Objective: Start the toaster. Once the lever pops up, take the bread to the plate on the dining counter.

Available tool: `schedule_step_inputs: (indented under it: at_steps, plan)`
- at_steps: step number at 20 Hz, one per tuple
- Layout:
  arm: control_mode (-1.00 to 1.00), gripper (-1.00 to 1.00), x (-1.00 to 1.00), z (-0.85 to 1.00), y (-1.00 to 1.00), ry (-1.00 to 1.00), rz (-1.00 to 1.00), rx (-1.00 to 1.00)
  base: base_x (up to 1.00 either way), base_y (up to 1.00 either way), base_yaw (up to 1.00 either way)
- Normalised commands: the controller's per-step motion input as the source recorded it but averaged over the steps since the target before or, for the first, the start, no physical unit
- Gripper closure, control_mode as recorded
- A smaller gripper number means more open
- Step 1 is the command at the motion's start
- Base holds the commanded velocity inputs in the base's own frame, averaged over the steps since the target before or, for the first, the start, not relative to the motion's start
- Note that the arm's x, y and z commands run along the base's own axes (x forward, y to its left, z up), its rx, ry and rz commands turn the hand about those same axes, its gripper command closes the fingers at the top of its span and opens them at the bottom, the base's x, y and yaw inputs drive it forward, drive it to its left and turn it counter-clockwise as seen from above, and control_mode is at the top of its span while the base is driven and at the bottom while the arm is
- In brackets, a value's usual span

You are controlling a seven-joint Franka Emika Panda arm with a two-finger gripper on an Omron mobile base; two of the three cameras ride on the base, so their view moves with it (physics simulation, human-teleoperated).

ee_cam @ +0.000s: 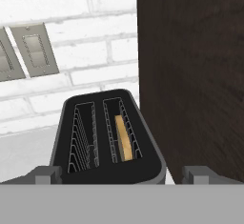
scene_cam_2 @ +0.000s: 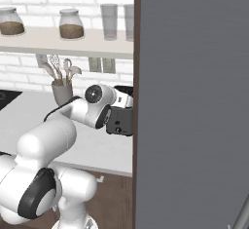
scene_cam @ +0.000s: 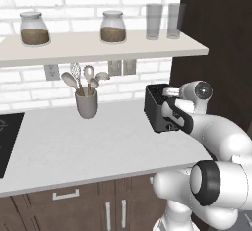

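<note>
Looking down from the hand into the toaster (ee_cam: pixel 108 137): two slots, one bread (ee_cam: pixel 123 138) slice sitting low in the right slot. Standing on the grey worktop (scene_cam: pixel 74 146), beside the dark wall panel (ee_cam: pixel 190 75). Gripper (ee_cam: pixel 121 175) hovering just above the toaster's near end, fingertips (ee_cam: pixel 45 174) spread apart, holding nothing.

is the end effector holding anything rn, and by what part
Nothing is held: the end effector is open above the toaster, with the bread sitting in a slot.
</note>
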Motion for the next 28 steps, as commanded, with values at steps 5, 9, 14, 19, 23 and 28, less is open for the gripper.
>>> schedule_step_inputs:
  at_steps: [5, 9, 14, 19, 23, 28]
  plan:
    - [-1.00, -1.00, 0.00, 0.00, 0.00, 0.00, 0.00, 0.00, 0.00, 0.00, 0.00]
    - [-1.00, -1.00, 0.00, 0.00, 0.00, 0.00, 0.00, 0.00, 0.00, 0.00, 0.00]
    - [-1.00, -1.00, 0.00, 0.00, 0.00, 0.00, 0.00, 0.00, 0.00, 0.00, 0.00]
    - [-1.00, -1.00, 0.00, 0.00, 0.00, 0.00, 0.00, 0.00, 0.00, 0.00, 0.00]
    - [-1.00, -1.00, 0.00, 0.00, 0.00, 0.00, 0.00, 0.00, 0.00, 0.00, 0.00]
    - [-1.00, -1.00, 0.00, 0.00, 0.00, 0.00, 0.00, 0.00, 0.00, 0.00, 0.00]
